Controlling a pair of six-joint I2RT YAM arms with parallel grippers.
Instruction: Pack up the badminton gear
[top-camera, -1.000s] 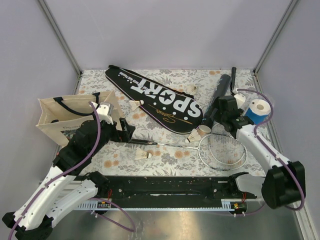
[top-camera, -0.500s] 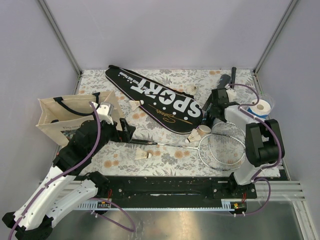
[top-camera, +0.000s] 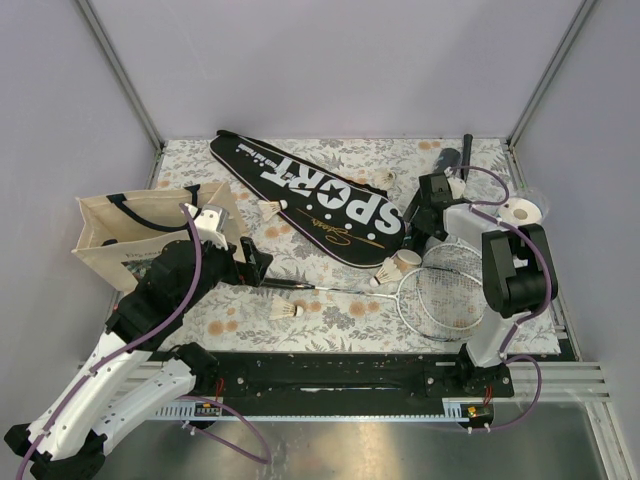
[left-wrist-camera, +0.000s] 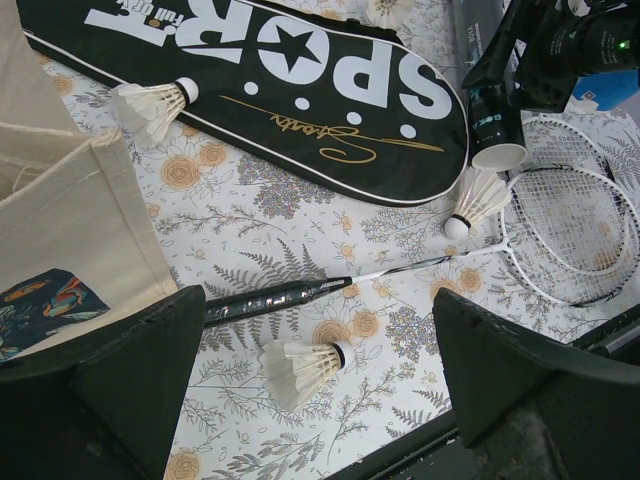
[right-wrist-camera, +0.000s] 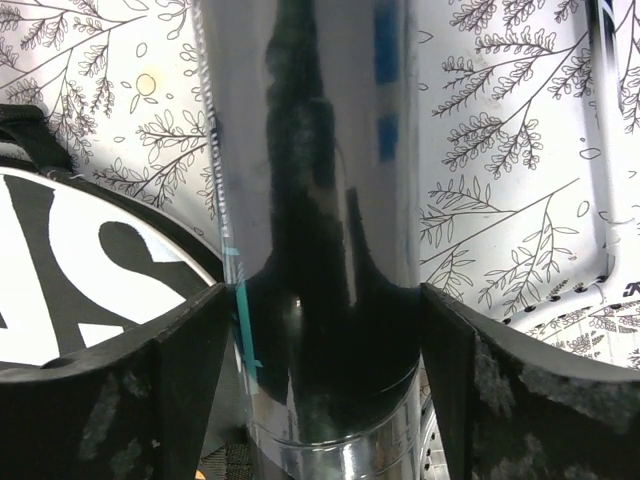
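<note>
The long black tube (right-wrist-camera: 320, 150) with teal print lies slanted at the right of the floral mat, and my right gripper (right-wrist-camera: 322, 290) straddles its lower half, with one finger against each side. From above, that gripper (top-camera: 428, 212) sits over the tube (top-camera: 413, 242). The black "SPORT" cover (top-camera: 310, 195) lies across the mat's middle. The silver racket (top-camera: 445, 292) rests in front, its handle (left-wrist-camera: 270, 298) reaching left. My left gripper (left-wrist-camera: 318, 295) hangs open above a shuttlecock (left-wrist-camera: 300, 365). Other shuttlecocks (top-camera: 270, 209) (top-camera: 383, 277) lie loose.
A beige tote bag (top-camera: 115, 235) with black handles stands at the left, beside my left arm. A blue and white roll (top-camera: 520, 212) sits at the right edge, partly behind my right arm. One more shuttlecock (top-camera: 385, 178) lies near the cover's far side.
My right arm has folded in from the right and brought its gripper a little left and farther back onto the tube, with the jaws drawn in. The left arm has stayed still.
</note>
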